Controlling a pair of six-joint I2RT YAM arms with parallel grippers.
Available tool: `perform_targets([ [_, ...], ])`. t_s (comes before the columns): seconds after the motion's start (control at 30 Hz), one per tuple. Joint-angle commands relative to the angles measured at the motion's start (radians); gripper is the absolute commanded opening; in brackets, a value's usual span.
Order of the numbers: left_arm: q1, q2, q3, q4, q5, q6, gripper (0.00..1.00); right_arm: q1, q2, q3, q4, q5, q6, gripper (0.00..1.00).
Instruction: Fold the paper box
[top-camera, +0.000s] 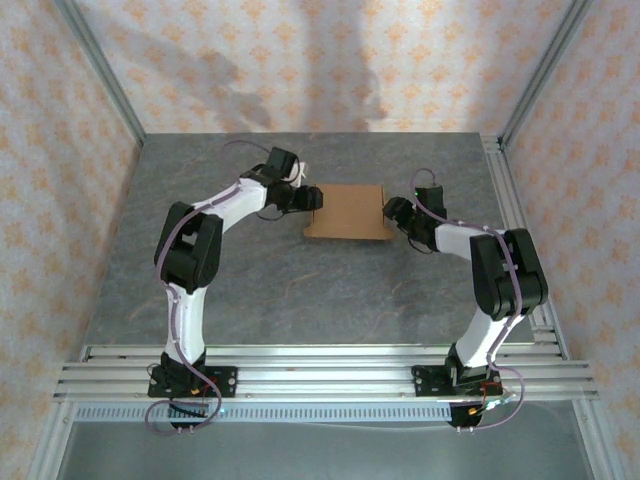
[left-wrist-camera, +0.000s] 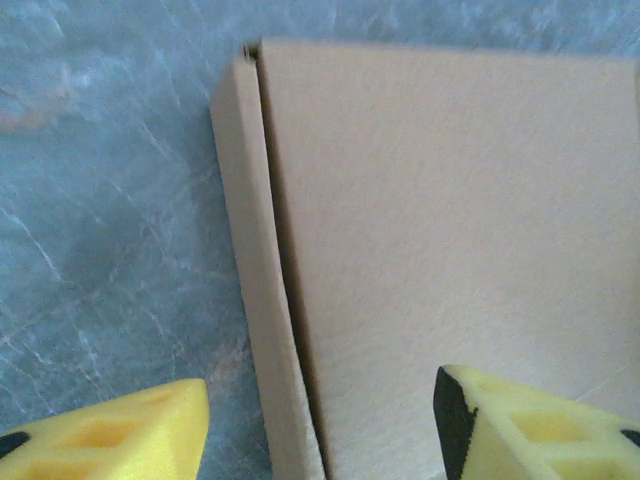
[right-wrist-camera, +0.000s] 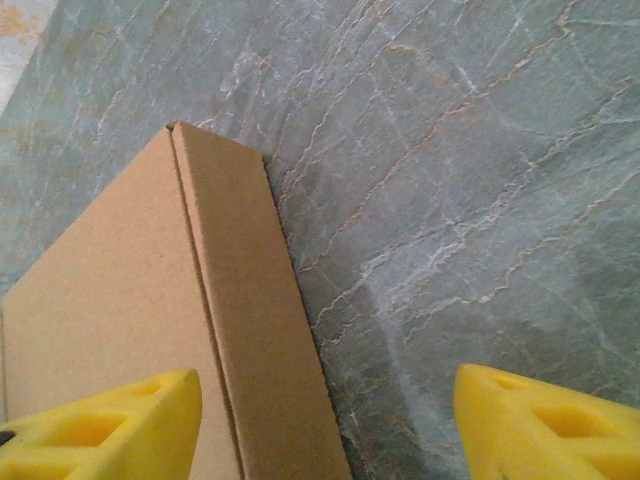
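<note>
One plain paper box (top-camera: 347, 212), seemingly closed

In the left wrist view we lose the paper box (left-wrist-camera: 450, 220) past 3 and 6 o'clock. The left tool (left-wrist-camera: 320, 430) and right tool (right-wrist-camera: 325, 430) have fingers cropped at 6 o'clock.

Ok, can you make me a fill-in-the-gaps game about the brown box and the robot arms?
1. The flat brown cardboard paper box lies ___ the left pincer and the right pincer.
2. The left pincer's fingers are coloured ___.
3. Both pincers are ___, not shut.
4. The grey marbled table carries just ___ box.
Missing words: between; yellow; open; one.
</note>
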Motion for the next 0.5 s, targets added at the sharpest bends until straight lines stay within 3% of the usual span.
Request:
perform_targets([
  [0.0,0.024,0.036,0.023,-0.037,0.067,0.024,0.49,-0.003,0.017,-0.005,0.038,-0.037,0.011,0.67],
  [0.3,0.045,0.102,0.034,-0.004,0.149,0.007,0.43,-0.002,0.036,0.008,0.04,-0.058,0.008,0.67],
  [0.47,0.051,0.118,0.03,0.005,0.157,-0.001,0.33,-0.002,0.035,0.007,0.027,-0.059,0.0,0.67],
])
